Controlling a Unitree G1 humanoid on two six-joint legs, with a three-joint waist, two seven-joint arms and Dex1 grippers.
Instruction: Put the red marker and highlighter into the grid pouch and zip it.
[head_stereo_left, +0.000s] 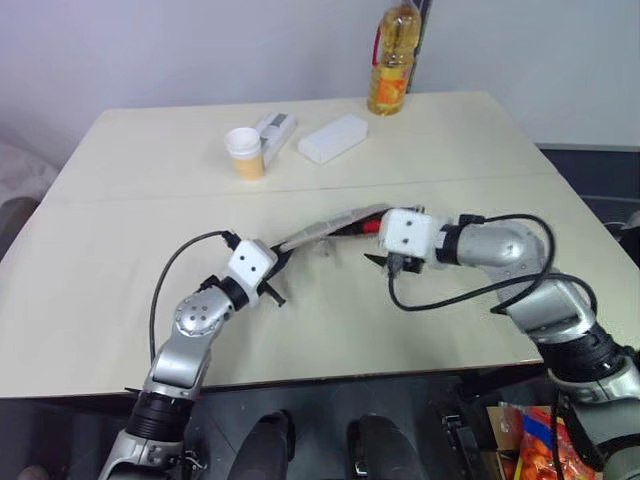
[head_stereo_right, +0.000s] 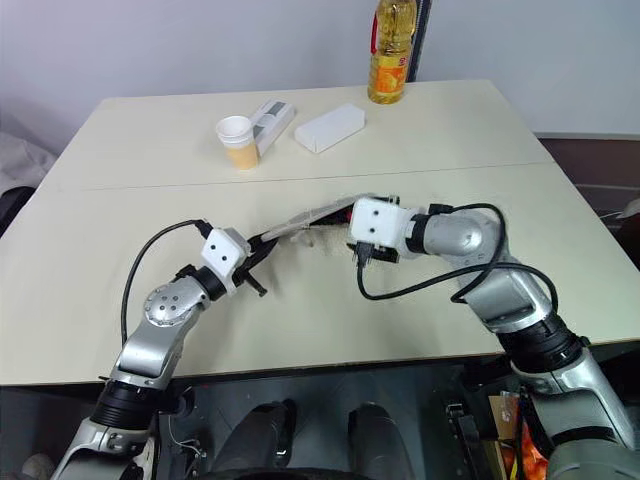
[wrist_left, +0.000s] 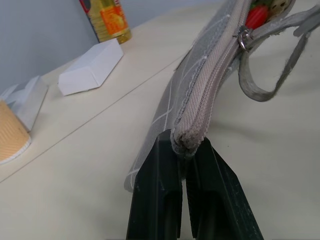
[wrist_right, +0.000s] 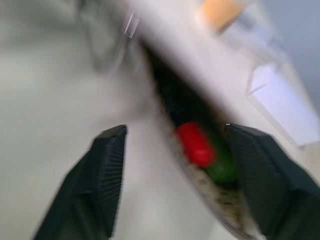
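The grid pouch (head_stereo_left: 330, 228), grey with thin white lines, is lifted off the table at mid-table and tilted. My left gripper (wrist_left: 184, 150) is shut on its near corner, by the zipper's end. The zipper pull (wrist_left: 243, 36) sits partway along, and the far end of the pouch gapes. Inside that mouth lie the red marker (wrist_right: 196, 145) and, beside it, the green highlighter (wrist_right: 222, 170). My right gripper (wrist_right: 176, 129) hovers open just in front of the mouth, its fingers on either side and holding nothing. A grey wrist strap (wrist_left: 270, 85) hangs from the pouch.
At the back of the table stand a paper cup (head_stereo_left: 245, 152), a small grey-white box (head_stereo_left: 275, 130), a white box (head_stereo_left: 333, 137) and a bottle of yellow oil (head_stereo_left: 392, 58). A seam (head_stereo_left: 150, 195) crosses the table between them and the pouch.
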